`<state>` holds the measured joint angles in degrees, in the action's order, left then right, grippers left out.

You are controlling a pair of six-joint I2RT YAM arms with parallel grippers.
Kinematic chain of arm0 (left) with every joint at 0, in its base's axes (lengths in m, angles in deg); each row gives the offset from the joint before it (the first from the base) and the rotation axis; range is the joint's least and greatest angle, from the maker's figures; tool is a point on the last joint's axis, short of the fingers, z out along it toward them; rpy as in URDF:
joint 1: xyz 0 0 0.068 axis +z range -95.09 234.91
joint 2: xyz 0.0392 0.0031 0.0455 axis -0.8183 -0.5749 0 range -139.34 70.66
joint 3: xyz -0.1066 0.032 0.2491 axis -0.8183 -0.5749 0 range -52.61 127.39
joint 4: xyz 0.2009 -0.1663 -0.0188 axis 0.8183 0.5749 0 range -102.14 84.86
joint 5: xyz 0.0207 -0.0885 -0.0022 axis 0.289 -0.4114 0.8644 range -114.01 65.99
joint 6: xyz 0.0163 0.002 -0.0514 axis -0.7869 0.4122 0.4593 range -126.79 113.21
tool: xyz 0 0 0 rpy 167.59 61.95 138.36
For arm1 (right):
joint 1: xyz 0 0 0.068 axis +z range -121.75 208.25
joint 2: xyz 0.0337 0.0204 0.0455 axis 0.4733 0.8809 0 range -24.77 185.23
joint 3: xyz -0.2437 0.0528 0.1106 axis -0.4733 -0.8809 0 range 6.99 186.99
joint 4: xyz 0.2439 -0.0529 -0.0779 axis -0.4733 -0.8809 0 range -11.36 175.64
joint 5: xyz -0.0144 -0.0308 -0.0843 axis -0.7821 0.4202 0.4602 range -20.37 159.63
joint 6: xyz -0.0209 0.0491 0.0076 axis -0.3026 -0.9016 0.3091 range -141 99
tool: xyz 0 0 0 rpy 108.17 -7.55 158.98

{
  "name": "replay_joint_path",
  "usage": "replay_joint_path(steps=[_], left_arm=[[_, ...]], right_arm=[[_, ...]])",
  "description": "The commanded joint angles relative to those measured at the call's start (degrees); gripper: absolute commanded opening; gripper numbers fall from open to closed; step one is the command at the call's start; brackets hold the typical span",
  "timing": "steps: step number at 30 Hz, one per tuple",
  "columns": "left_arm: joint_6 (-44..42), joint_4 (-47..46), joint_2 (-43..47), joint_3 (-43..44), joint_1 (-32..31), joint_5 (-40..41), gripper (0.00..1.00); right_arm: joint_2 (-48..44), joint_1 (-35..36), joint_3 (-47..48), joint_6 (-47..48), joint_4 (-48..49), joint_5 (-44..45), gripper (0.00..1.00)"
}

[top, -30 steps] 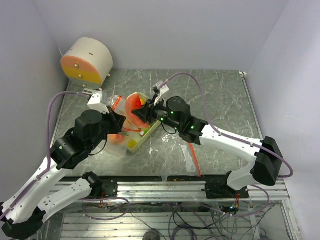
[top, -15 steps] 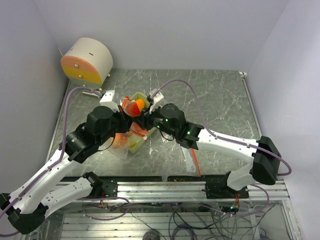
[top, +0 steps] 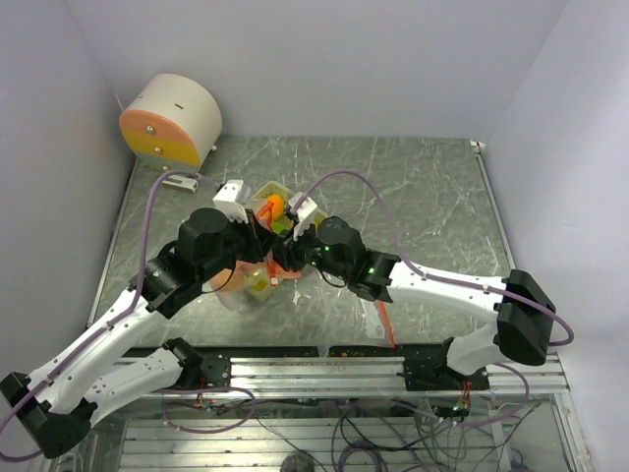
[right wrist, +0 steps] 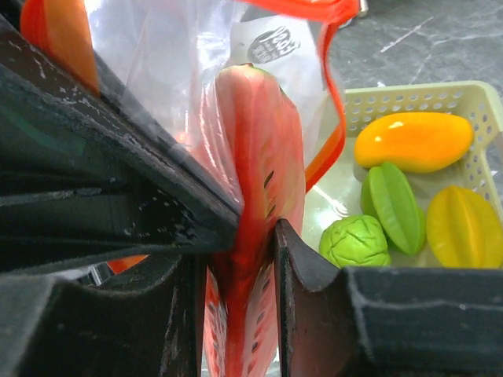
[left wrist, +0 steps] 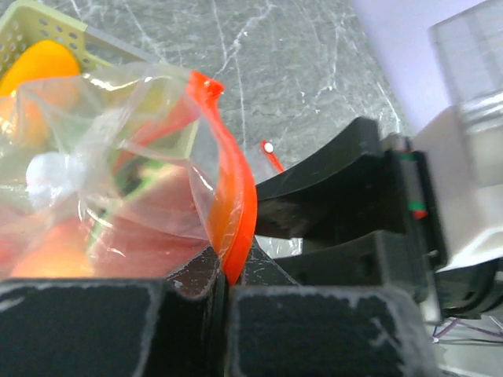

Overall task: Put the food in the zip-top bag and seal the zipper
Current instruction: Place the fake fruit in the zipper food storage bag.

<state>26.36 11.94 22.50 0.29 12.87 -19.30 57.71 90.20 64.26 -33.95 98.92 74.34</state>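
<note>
My right gripper [right wrist: 240, 243] is shut on a red watermelon slice [right wrist: 255, 181] with dark seeds. The slice's far end is against the clear zip-top bag [right wrist: 169, 55], whose orange zipper [right wrist: 334, 118] loops above it. My left gripper [left wrist: 224, 271] is shut on the orange zipper strip [left wrist: 236, 212] and holds the bag's mouth up. Pink-orange pieces [left wrist: 149, 228] lie inside the bag [left wrist: 102, 157]. In the top view the two grippers [top: 257, 234] [top: 295, 251] meet over the bag [top: 236, 280]. An orange mango [right wrist: 413, 141], a green starfruit [right wrist: 393, 204], a yellow starfruit [right wrist: 464, 228] and a green ball [right wrist: 355, 242] lie in the tray.
The pale yellow-green tray [right wrist: 416, 94] stands just beyond the bag, its rim also in the top view [top: 278, 187]. A round white and orange drum [top: 169, 120] stands at the back left. A loose orange strip [top: 383, 315] lies near the front, right of centre.
The left gripper has moved right and forward with the bag's edge. The right gripper has brought the slice lower and nearer. The two now meet, and the slice is partly hidden from above.
</note>
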Motion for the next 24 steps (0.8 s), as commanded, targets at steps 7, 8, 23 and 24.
replay_joint_path(steps=[7,8,23,24], left_arm=[[-3.2,-9.0,-0.3,-0.4,0.1,-17.4,0.07],[-3.3,-8.4,0.1,-0.6,0.1,-17.2,0.07],[1.3,-18.2,5.6,-14.5,0.1,-13.5,0.07],[1.5,-19.5,4.0,-14.6,0.1,-13.9,0.07]], right_arm=[[1.1,2.0,3.4,0.5,5.3,1.4,0.00],[0.3,1.8,3.4,0.9,5.5,2.3,0.00],[-11.2,-4.4,1.4,1.0,-2.8,7.5,0.00],[-11.5,-4.3,1.2,1.1,-3.6,7.4,0.00]])
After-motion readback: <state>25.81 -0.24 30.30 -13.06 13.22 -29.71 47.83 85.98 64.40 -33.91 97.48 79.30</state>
